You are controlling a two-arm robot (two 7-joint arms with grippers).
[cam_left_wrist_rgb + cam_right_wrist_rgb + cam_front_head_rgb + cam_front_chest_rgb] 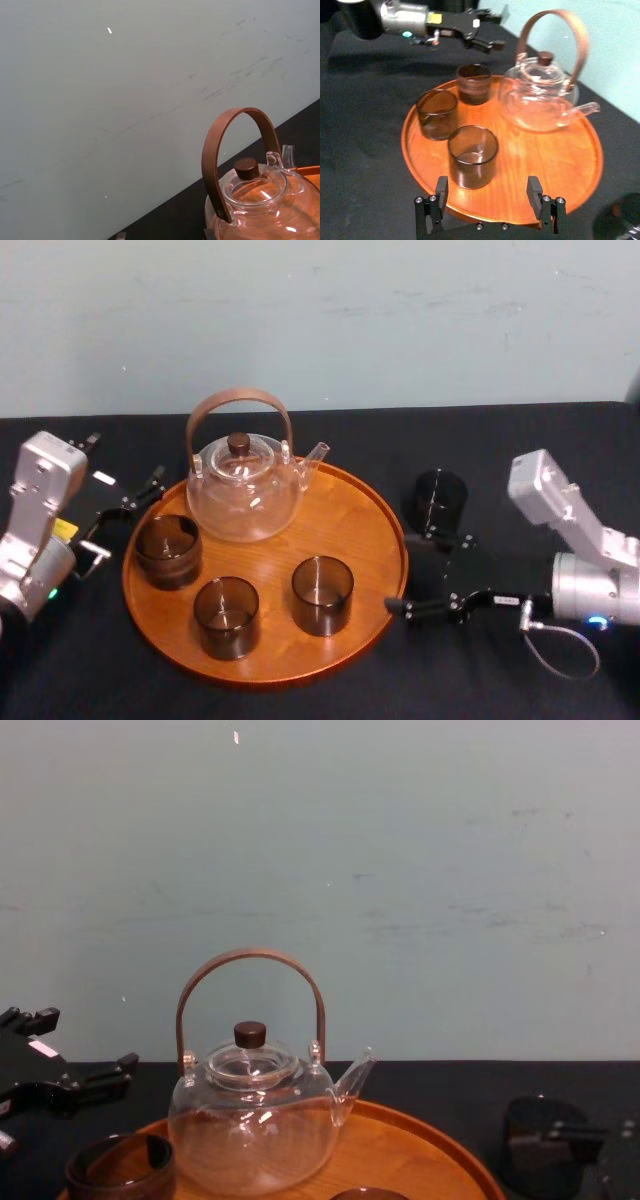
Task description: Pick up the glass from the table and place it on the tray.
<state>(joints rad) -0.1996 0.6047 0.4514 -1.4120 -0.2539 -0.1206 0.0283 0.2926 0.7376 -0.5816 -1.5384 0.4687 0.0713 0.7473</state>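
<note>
the glass (440,502) stands upright on the table (560,440), just beside the tray (350,530) at its right rim and off the wood. the right gripper (488,190) sits low on that same side of the tray, nearer the robot than the glass, fingers spread wide and empty. on the tray are three other glasses (322,595) at the front and a teapot (245,490) at the back. the left gripper (135,498) waits at the tray's left rim, released, holding nothing.

- Clear glass teapot (245,495) — far centre, brown handle arched upright, dark lid knob, spout pointing right.
- Three smoky cups nearer than it — left cup (168,550), middle cup (227,616), right cup (322,594).
- Pale scuffed wall (400,320) beyond.
</note>
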